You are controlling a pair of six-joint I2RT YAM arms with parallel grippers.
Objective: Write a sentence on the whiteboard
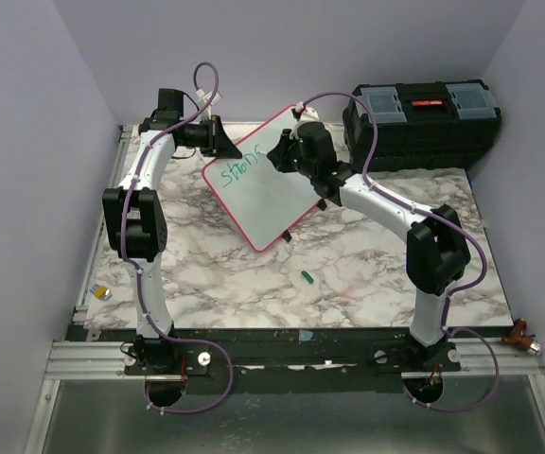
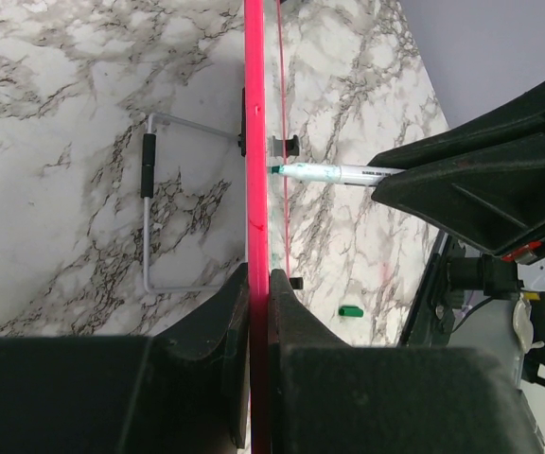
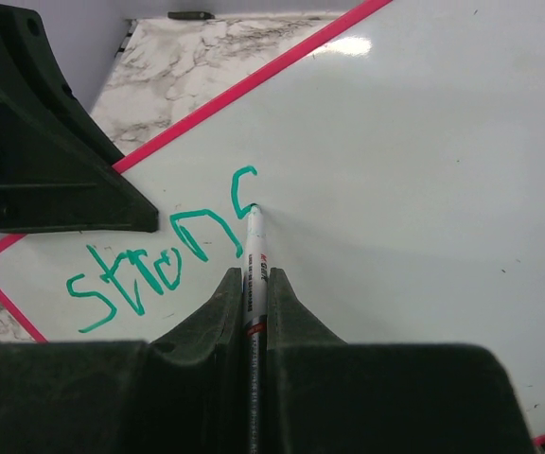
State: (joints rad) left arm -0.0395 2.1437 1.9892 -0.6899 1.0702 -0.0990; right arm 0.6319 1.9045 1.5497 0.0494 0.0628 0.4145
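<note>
Green ink made up what there was of the sentence (image 3: 159, 255): one word, reading roughly "strong", its last letter looking to me only half formed. It ran along the upper left part of the whiteboard (image 1: 263, 194), which stood turned corner-on towards the far side of the surface (image 1: 348, 265), between the two arms. The right hand (image 3: 252, 274) was closed tight around a marker (image 3: 254, 260), whose barrel pointed straight out from between the fingers, its tip touching the board at the end of that last letter. From the tip, the bare white stretched away to the right along the line of writing and below it, so I judged any further stroke would travel that way, and the right arm was the one placed to make it. The left hand (image 2: 258, 279) had its fingers pinched shut on the board's pink frame at the far-left edge, steadying it; a wire stand (image 2: 148, 208) showed behind the board on that side. A small green cap (image 1: 306, 277) lay alone on the marbled surface nearer the arm bases, well apart from the board. A black toolbox (image 1: 424, 118) sat at the far right, and plain pale walls (image 1: 26, 142) closed in the space.
</note>
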